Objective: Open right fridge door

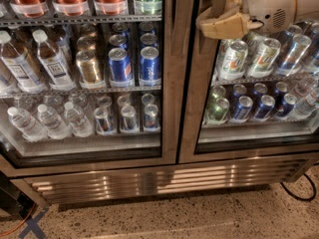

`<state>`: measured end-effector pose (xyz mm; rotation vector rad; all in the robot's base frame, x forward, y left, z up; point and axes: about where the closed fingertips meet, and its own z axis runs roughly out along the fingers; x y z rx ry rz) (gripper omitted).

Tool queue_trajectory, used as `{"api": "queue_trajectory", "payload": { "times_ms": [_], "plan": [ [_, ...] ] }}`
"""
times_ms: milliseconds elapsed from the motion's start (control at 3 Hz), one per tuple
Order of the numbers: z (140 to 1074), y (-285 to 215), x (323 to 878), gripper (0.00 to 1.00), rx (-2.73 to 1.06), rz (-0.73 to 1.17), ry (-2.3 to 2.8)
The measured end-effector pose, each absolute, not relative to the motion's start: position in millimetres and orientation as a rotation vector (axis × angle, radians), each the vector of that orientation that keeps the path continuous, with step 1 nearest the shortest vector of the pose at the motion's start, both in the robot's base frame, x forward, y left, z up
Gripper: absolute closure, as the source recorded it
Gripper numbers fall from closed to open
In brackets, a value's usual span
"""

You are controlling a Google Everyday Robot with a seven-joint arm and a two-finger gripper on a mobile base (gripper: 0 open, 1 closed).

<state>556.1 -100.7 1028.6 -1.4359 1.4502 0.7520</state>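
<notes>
The right fridge door (195,108) is a glass pane in a brushed steel frame. Green-and-white cans and blue cans show behind its glass. My gripper (212,25) hangs at the top right of the view. Its tan fingertips reach left over the door's left frame strip, near the black gasket. The white arm body (279,6) sits behind it, in front of the glass. The door looks flush with the left door (168,83).
The left door shows water bottles, brown bottles and blue cans on wire shelves. A steel kick grille (159,180) runs along the base. Speckled floor lies in front, with a black cable (299,193) at the right and an orange cord at the lower left.
</notes>
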Motion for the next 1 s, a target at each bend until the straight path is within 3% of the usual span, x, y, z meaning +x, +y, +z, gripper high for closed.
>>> {"api": "queue_trajectory", "payload": {
  "times_ms": [1000],
  "plan": [
    [1022.6, -97.5, 558.9, 1.0, -1.434, 0.783, 1.442]
  ]
}}
